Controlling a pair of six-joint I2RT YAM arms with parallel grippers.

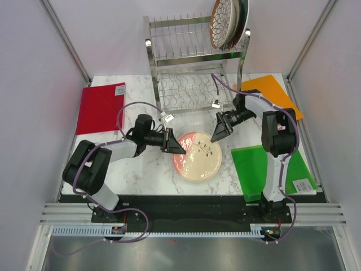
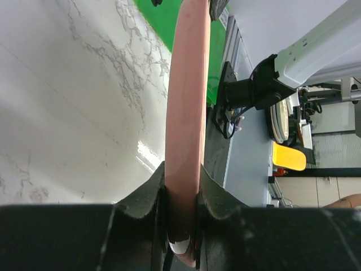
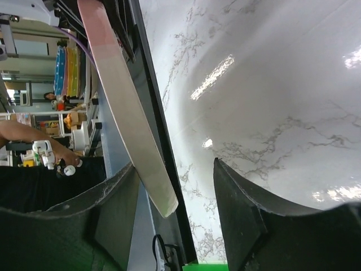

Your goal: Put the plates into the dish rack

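Observation:
The pink-and-cream plate [image 1: 197, 157] is at the middle of the marble table, in front of the dish rack [image 1: 186, 62]. My left gripper [image 1: 177, 145] is shut on its left rim; in the left wrist view the pink rim [image 2: 186, 101] is pinched between the jaws of the left gripper [image 2: 181, 195]. My right gripper [image 1: 219, 132] is open at the plate's far right rim. In the right wrist view the cream edge [image 3: 127, 113] lies between the jaws of the right gripper [image 3: 175, 192], close to the left finger [image 3: 115, 203]. The brown petal-pattern plate [image 1: 221, 22] stands in the rack's upper shelf at the right, with another plate [image 1: 243, 16] behind it.
A red board [image 1: 101, 107] lies at the left. An orange board [image 1: 273, 90] lies at the back right and a green board [image 1: 254, 164] at the front right, under the right arm. The rack's lower wavy shelf [image 1: 189, 90] holds no plates.

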